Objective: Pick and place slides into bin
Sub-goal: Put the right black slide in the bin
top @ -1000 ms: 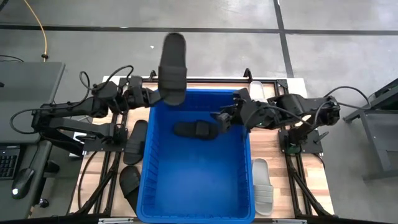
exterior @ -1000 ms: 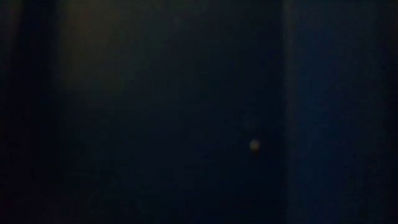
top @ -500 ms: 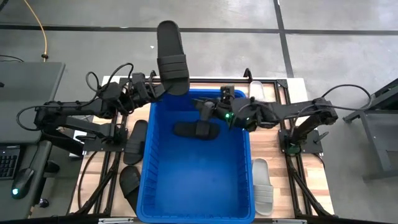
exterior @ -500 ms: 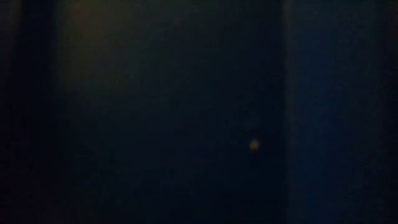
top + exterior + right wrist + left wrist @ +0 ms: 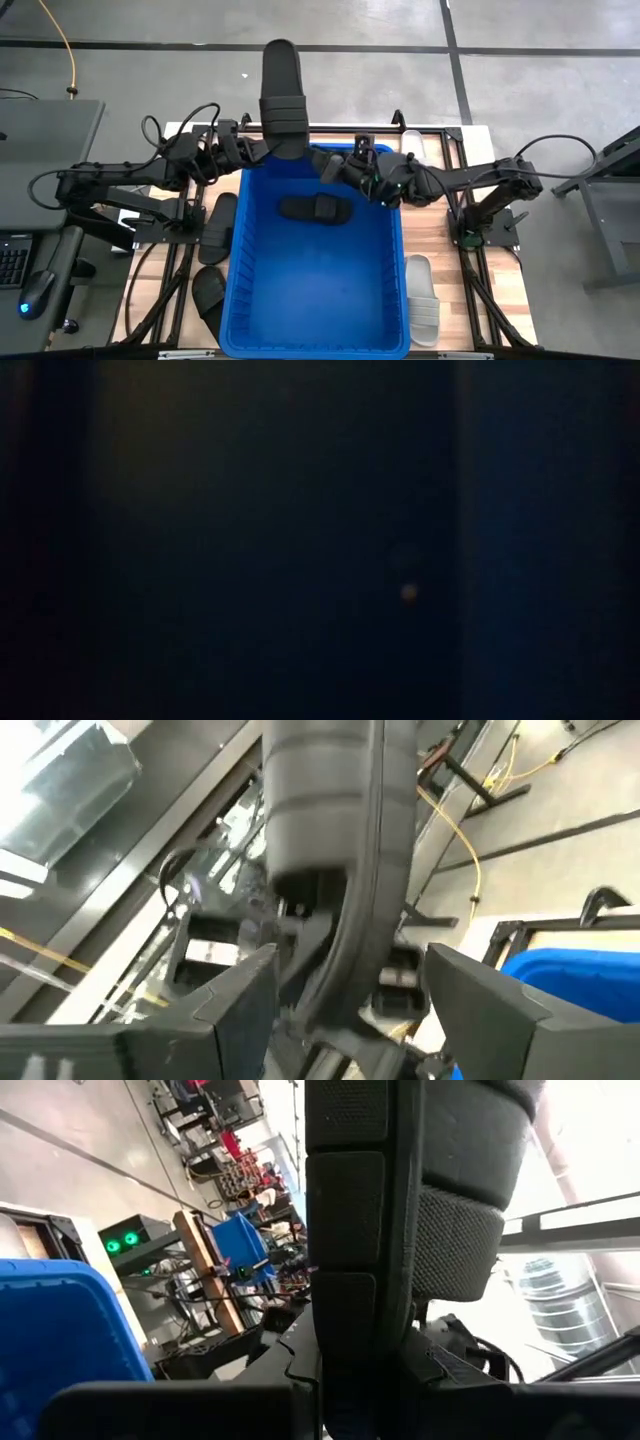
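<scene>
High view: left tool (image 5: 268, 150) clamped on a black slide (image 5: 281, 100) held upright over the far left rim of the blue bin (image 5: 395, 290). Right tool (image 5: 338, 170) spread apart, empty, just beside that slide above the bin's far edge. Second black slide (image 5: 316, 209) lying inside the bin. Two more black slides (image 5: 219, 226) on the tabletop (image 5: 440, 235) left of the bin, a pale slide (image 5: 422, 297) right.

Low view: dark, nothing readable.

Left wrist view: held slide (image 5: 400, 1210) filling the middle.

Right wrist view: same slide (image 5: 325, 830) ahead, between the spread fingers (image 5: 490, 1005).

One slide (image 5: 316, 209) lies in the bin (image 5: 395, 300), others beside it.
</scene>
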You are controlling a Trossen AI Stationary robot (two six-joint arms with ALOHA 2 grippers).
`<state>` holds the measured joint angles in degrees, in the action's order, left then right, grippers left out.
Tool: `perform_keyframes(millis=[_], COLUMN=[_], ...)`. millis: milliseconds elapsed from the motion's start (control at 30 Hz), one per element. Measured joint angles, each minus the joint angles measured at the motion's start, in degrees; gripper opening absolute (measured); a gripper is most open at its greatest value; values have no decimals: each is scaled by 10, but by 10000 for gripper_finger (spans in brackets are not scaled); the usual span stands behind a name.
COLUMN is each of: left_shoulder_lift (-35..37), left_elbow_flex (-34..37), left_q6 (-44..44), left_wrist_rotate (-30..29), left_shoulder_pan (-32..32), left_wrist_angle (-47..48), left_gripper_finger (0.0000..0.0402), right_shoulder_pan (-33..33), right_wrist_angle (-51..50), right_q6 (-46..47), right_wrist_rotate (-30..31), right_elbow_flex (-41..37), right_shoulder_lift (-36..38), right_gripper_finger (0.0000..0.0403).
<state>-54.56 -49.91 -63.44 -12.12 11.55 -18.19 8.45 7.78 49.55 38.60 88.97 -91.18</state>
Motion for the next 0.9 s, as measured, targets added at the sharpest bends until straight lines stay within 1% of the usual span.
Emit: perform_keyframes(millis=[233, 400, 633, 700, 767, 833, 867, 900], left_shoulder_lift=[-1, -1, -1, -1, -1, 0, 0, 1], left_elbow_flex=[0, 0, 0, 0, 0, 0, -1, -1], left_q6=[1, 9, 15, 16, 16, 18, 18, 19], left_wrist_rotate=[12, 11, 5, 5, 5, 5, 5, 5], left_shoulder_pan=[0, 1, 1, 1, 1, 1, 1, 1], left_wrist_angle=[0, -1, 0, -1, -1, -1, -2, -3], left_gripper_finger=[38, 38, 38, 38, 42, 61, 70, 77], right_shoulder_pan=[-25, -24, -23, -23, -23, -26, -26, -27], right_wrist_angle=[6, 15, 57, 53, 51, 49, 49, 48], right_q6=[32, 42, 45, 45, 42, 42, 37, 32], right_wrist_rotate=[-48, -57, -72, -84, -91, -97, -100, -102], right_elbow_flex=[2, 1, 1, 1, 1, 1, 1, 1], right_shoulder_lift=[-6, -18, -32, -33, -33, -33, -33, -33], right_gripper_finger=[227, 208, 184, 160, 113, 47, 28, 21])
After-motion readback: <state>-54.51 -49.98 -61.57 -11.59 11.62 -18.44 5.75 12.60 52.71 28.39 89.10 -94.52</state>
